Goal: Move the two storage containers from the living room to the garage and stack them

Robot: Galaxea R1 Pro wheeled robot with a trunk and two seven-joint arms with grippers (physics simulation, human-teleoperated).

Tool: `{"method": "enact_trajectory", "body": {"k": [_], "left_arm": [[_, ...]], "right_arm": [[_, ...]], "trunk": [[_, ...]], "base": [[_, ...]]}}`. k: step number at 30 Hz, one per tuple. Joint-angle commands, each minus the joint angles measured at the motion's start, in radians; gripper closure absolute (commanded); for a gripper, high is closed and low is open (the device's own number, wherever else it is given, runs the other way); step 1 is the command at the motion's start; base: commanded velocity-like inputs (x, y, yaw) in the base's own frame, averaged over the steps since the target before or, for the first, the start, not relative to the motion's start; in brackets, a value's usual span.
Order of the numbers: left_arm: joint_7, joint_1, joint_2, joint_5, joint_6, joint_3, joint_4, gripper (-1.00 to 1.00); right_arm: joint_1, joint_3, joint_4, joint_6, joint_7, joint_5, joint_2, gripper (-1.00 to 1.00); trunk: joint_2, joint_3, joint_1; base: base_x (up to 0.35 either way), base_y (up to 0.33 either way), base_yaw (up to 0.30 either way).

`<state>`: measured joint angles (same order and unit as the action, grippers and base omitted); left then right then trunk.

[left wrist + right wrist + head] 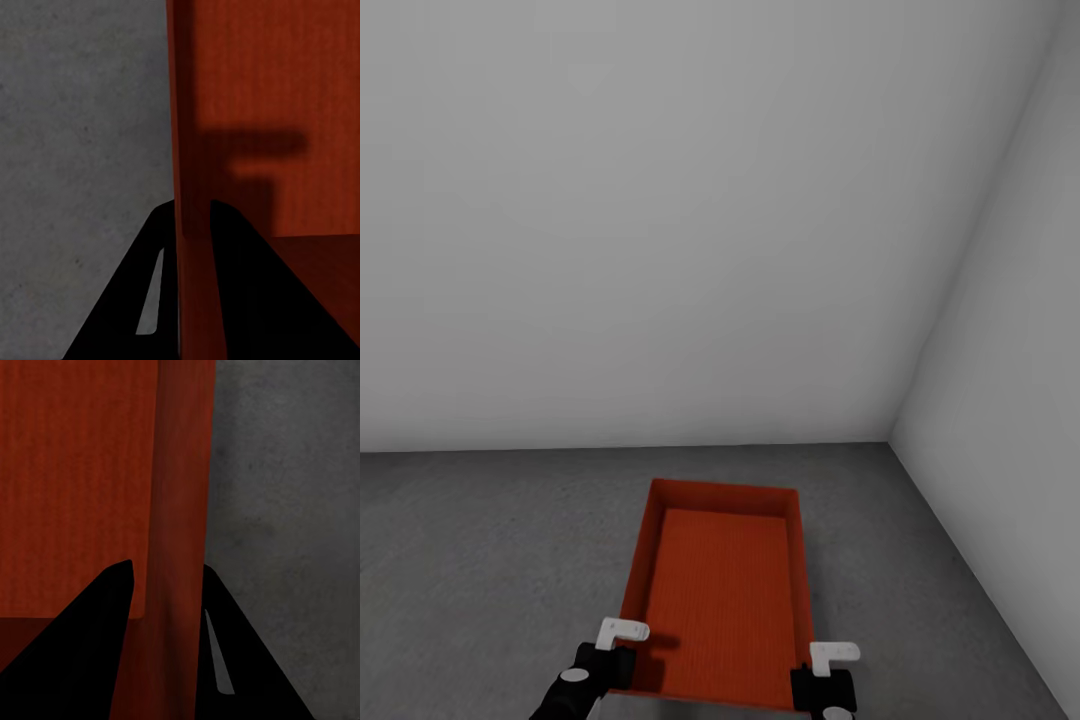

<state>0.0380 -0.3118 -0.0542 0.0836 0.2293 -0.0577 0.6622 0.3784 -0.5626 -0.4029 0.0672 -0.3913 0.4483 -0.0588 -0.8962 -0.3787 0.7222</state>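
One orange-red storage container [720, 590] lies lengthwise in front of me over the garage's dark grey concrete floor [490, 560]. It is empty. My left gripper [622, 655] is shut on its left wall near the close corner; in the left wrist view the black fingers [240, 285] straddle that wall [191, 112]. On the opposite wall, close corner, my right gripper [815, 672] is shut, and its fingers [82, 637] clamp the wall [180, 472] from both sides. Whether the container rests on the floor or hangs just above it I cannot tell.
A plain white wall [660, 200] stands ahead, and a second white wall [1020, 350] meets it at a corner on the right. Bare concrete floor runs to the left of the container and in a narrower strip to its right.
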Motion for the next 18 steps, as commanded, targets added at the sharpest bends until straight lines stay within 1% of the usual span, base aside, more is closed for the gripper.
{"method": "enact_trajectory", "body": {"k": [1, 18], "left_arm": [[-0.015, 0.000, 0.002, -0.003, 0.005, -0.016, -0.053, 1.00], [-0.016, 0.000, 0.002, -0.002, 0.008, -0.016, -0.052, 1.00]], "right_arm": [[0.010, 0.007, -0.002, 0.005, -0.004, -0.003, 0.028, 1.00], [0.010, 0.007, -0.002, 0.004, -0.004, -0.003, 0.028, 1.00]], "trunk": [[-0.001, -0.001, 0.000], [-0.001, -0.001, 0.000]], "base": [[0.000, 0.000, 0.000], [0.000, 0.000, 0.000]]}}
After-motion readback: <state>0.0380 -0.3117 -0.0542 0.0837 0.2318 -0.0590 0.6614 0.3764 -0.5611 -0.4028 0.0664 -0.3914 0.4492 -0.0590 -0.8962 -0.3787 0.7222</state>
